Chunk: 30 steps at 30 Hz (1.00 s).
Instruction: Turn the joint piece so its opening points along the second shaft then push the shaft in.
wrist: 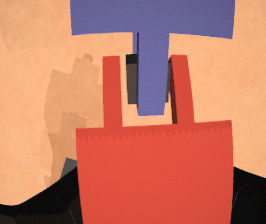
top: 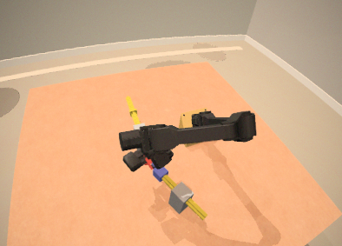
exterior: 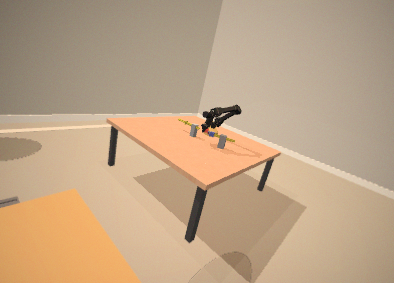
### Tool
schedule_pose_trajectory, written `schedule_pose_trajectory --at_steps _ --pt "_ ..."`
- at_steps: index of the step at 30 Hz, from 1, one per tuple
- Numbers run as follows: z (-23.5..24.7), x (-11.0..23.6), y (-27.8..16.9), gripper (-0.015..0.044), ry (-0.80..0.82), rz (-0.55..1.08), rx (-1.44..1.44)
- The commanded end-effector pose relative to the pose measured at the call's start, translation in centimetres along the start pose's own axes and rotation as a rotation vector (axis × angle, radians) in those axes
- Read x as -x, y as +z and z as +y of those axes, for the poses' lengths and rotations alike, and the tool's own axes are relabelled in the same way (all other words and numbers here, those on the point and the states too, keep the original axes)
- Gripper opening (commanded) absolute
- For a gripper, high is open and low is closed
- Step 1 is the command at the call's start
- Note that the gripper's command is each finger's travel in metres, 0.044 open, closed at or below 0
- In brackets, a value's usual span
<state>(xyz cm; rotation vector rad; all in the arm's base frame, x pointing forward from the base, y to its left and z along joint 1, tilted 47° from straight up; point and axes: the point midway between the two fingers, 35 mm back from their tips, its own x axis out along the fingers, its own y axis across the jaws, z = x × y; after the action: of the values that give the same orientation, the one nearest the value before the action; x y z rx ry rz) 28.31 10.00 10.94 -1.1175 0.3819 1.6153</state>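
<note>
The red joint piece (top: pixel 149 162) (wrist: pixel 154 172) hangs by two prongs around a dark hinge part (wrist: pixel 132 82) and the tongue of a blue piece (top: pixel 161 174) (exterior: pixel 212 134) (wrist: pixel 151 17). The blue piece is on the end of the first yellow shaft (top: pixel 200 211) (exterior: pixel 230 140), which runs through a grey block (top: pixel 179 199) (exterior: pixel 222 141). My gripper (top: pixel 147 161) (wrist: pixel 142 157) is shut on the red joint piece, a finger on each side. The second yellow shaft (top: pixel 130 103) (exterior: pixel 182 120), with a collar, passes through the second block (top: pixel 139 126) (exterior: pixel 193 130). Its inner end and the joint's opening are hidden.
The arm (top: pixel 204 133) (exterior: pixel 227 109) reaches over the table (top: pixel 65 176) (exterior: pixel 165 142) from a yellow mount (top: pixel 187 120) and covers the space between the blocks in the top view. Another orange surface (exterior: pixel 55 237) shows at the lower left of the exterior view.
</note>
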Motion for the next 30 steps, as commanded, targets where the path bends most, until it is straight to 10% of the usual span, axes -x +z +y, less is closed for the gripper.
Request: schedule_pose_trajectory --at_steps 1,18,24,30 --pt "0.00 -0.07 0.01 0.0182 0.000 -0.004 -0.004" --pt "0.00 0.00 0.00 0.0147 0.000 0.000 0.000" --pt "0.00 0.00 0.00 0.0000 0.000 0.000 0.000" --pt "0.04 -0.07 -0.02 0.0000 0.002 -0.013 -0.008"
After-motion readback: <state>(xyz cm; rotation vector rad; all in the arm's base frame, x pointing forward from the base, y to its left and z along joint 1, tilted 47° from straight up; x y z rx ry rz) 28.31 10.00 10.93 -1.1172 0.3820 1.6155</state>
